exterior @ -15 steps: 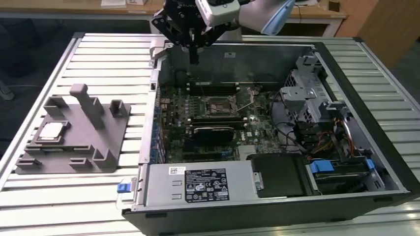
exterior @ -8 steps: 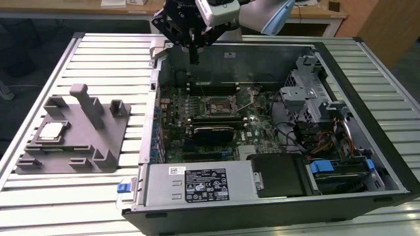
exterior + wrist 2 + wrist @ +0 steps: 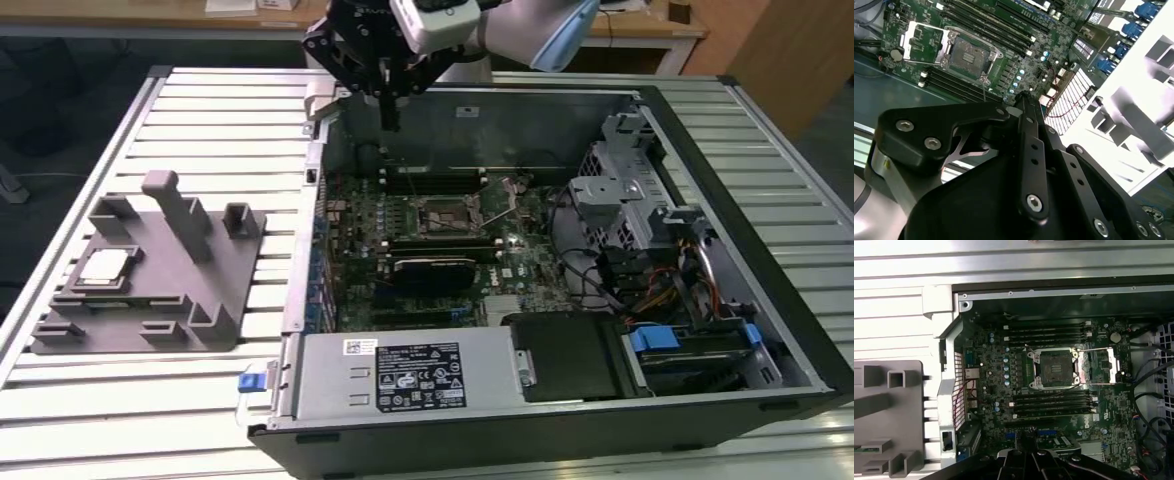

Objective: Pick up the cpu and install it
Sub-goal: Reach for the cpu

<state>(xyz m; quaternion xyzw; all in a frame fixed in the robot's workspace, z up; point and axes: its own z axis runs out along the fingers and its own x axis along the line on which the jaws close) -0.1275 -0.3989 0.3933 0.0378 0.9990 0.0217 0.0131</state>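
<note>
In the exterior view, the gripper (image 3: pixel 388 118), fingers closed on nothing, hangs above the case's (image 3: pixel 534 130) far wall. The cpu (image 3: pixel 107 268) lies flat on the fixture (image 3: pixel 200 290), well apart toward the exterior view's left. In the second wrist view, the socket (image 3: pixel 970 54) lies open beyond the gripper; in the first wrist view it holds no chip.
</note>
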